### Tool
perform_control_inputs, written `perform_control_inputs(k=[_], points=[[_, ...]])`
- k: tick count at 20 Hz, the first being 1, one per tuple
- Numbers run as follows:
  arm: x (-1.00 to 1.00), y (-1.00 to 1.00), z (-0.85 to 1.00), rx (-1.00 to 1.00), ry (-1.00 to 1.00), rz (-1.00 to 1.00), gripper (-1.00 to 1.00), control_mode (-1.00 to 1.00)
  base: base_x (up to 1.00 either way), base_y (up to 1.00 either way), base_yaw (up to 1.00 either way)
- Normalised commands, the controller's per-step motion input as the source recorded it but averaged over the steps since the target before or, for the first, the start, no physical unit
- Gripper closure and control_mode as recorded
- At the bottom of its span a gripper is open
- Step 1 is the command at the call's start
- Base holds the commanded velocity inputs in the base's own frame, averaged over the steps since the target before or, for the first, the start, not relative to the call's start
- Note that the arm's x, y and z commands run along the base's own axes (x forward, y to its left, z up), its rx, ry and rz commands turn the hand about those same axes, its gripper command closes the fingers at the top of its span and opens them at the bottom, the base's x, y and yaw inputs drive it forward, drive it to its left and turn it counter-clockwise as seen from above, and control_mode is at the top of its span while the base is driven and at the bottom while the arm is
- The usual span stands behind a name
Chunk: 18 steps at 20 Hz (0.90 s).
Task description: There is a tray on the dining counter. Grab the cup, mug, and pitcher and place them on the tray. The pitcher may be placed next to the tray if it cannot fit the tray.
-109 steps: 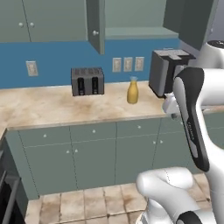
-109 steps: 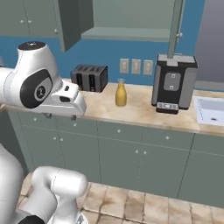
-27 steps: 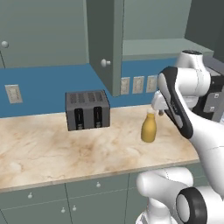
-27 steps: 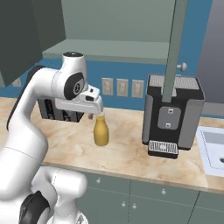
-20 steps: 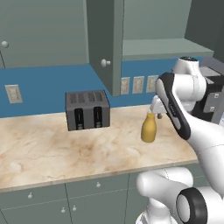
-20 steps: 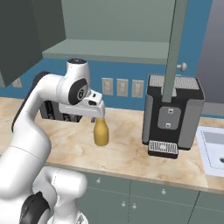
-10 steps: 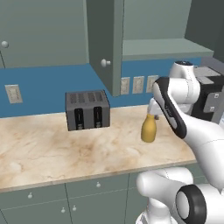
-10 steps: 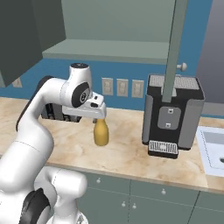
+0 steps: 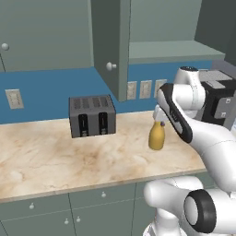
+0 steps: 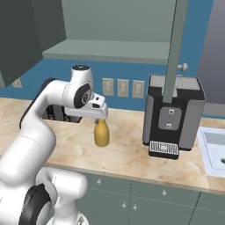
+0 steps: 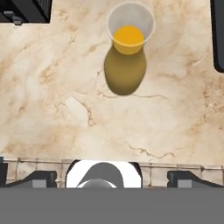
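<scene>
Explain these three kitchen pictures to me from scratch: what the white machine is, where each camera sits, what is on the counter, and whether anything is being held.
The white machine is a robot arm in a rendered kitchen. Two pictures come from cameras on its base, behind it to the left and to the right, so both show the same counter from two sides. The third looks straight down from the arm's hand.

On the marbled counter stand a dark toaster, an amber pitcher and a black coffee machine. A sink lies at the far right.

The end effector hangs just short of the pitcher, on the robot's side. In the hand view the pitcher is seen from above, with the two dark fingertips spread wide at the bottom. Its jaws are open; nothing is held.
</scene>
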Motion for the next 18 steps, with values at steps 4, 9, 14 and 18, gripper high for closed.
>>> perform_control_inputs(k=[4, 9, 14, 18], points=[[0.22, 0.0, -0.01, 0.0, 0.0, 0.0, -1.0, -1.0, 0.0, 0.0, 0.0], [0.23, 0.0, -0.03, 0.0, 0.0, 0.0, -1.0, -1.0, 0.0, 0.0, 0.0], [0.21, 0.0, -0.06, 0.0, 0.0, 0.0, -1.0, -1.0, 0.0, 0.0, 0.0], [0.16, 0.0, -0.06, 0.0, 0.0, 0.0, -1.0, -1.0, 0.0, 0.0, 0.0]])
